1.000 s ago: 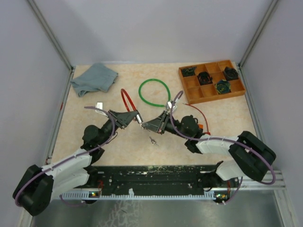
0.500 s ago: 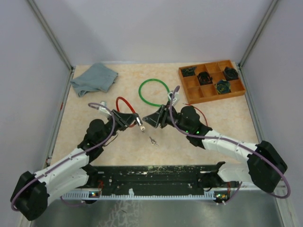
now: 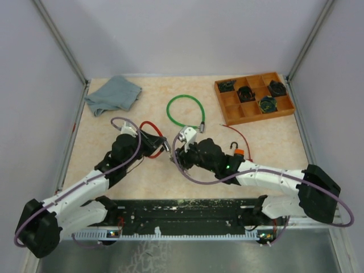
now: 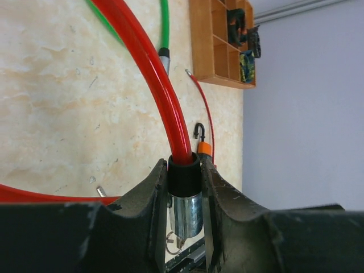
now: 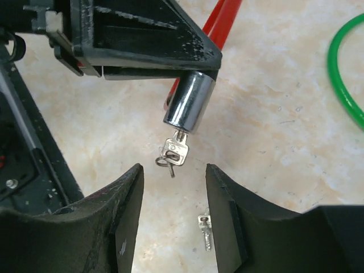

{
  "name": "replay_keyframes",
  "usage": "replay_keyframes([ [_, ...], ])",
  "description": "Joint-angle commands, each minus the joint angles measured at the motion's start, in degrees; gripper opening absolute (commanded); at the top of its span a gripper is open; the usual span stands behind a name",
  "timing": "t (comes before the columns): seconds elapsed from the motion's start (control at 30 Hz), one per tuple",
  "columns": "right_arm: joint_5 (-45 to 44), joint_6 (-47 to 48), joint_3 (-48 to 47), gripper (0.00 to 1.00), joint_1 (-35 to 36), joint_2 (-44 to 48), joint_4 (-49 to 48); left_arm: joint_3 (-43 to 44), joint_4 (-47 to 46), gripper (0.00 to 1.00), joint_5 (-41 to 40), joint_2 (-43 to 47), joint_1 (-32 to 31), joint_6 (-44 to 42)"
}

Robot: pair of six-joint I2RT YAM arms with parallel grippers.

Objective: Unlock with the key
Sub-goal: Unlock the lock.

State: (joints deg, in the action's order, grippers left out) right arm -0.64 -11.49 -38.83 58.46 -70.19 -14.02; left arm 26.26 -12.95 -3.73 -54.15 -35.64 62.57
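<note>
**Top view.** The left hand [image 3: 161, 144] is reaching toward mid-surface, holding one end of the red cable lock [image 3: 149, 125]. The cable's loop is arching in the air behind it. The right hand [image 3: 178, 151] is sitting just beside the left, the two facing tip to tip. The key is too small to pick out here. A green cable lock [image 3: 185, 111], a wooden tray [image 3: 225, 111] and a cloth [image 3: 112, 94] are lying further back, well apart from both hands.

**Left wrist view.** The left hand is clamping the lock barrel [image 4: 186, 211] at its black collar, with the red cable rising out of the top. The barrel is running across the fingers, and its keyhole end is pointing down below them.

**Right wrist view.**
- The right hand's jaws are standing apart with nothing between them.
- The key [image 5: 178, 149] is sitting in the barrel's keyhole, and its key ring [image 5: 166, 161] is dangling beside it.
- The key's long axis is continuing the barrel's tilt and pointing down into the gap between the jaws, roughly centred and just ahead of the tips.
- A spare key [image 5: 205, 228] is lying on the surface beneath.

**Judgement.** The right hand is the free one and the nearer. The coming move looks like a short advance along the key's axis, a pinch on its head, then a twist about the barrel's axis while the left hand is bracing.
</note>
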Motion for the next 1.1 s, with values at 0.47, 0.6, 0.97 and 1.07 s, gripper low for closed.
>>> replay_keyframes([
  [0.47,-16.37,10.50,-7.55,0.32,6.22,-9.52,-2.82,7.01,10.01,0.00,-1.49,-4.66,-0.23,6.84],
  [0.6,-17.18,8.79,-8.20,0.24,6.18,-10.65,-2.14,6.88,9.33,0.00,-0.65,-4.59,-0.22,6.80],
  [0.97,3.96,-9.75,-1.77,0.09,-3.39,-4.34,-11.51,2.03,1.19,0.00,0.74,-0.63,-0.22,5.78],
  [1.07,7.84,-13.44,-1.08,0.08,-5.18,-4.00,-13.06,0.95,-1.13,0.00,1.42,-0.01,-0.27,5.49],
])
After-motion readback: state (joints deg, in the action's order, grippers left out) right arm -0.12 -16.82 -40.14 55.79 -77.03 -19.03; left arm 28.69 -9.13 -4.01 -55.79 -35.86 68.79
